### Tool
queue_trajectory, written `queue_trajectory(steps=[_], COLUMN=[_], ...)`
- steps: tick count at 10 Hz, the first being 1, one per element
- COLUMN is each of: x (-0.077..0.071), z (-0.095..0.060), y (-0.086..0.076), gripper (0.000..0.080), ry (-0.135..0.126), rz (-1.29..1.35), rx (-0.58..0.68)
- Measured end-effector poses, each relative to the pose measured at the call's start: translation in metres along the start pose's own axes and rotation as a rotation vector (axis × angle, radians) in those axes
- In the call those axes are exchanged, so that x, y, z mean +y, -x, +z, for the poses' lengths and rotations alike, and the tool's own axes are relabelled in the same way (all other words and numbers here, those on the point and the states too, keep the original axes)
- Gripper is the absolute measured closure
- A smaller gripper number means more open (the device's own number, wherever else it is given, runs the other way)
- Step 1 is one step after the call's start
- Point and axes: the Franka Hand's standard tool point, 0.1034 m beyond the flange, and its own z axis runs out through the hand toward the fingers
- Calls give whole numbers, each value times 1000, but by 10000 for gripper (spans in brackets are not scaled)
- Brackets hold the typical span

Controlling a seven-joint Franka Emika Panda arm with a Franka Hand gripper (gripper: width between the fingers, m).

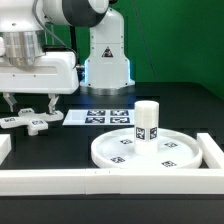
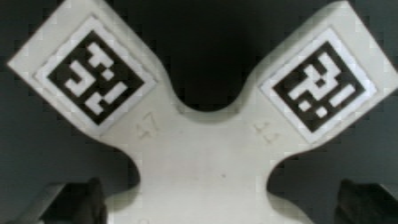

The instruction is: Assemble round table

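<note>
The jaws are hanging open astride the cross-shaped piece, which is lying on the counter just beside the marker board. The cylinder post is standing upright on the rimmed disc, near that board's opposite side.

One disc, one post, one cross-shaped piece, one marker board.

Cross-shaped piece partly beyond the wrist view's frame; pincer fingertips dark, blurred.

Bright even light; faint shadows on the black table; cross-shaped piece soft, blocky up close
</note>
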Motion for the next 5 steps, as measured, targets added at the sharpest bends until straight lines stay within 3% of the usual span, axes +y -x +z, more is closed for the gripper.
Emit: queue_trajectory(steps=[5], x=[2], z=[9], y=[5], gripper=[151], ry=[6], rz=[-1], rx=[-18])
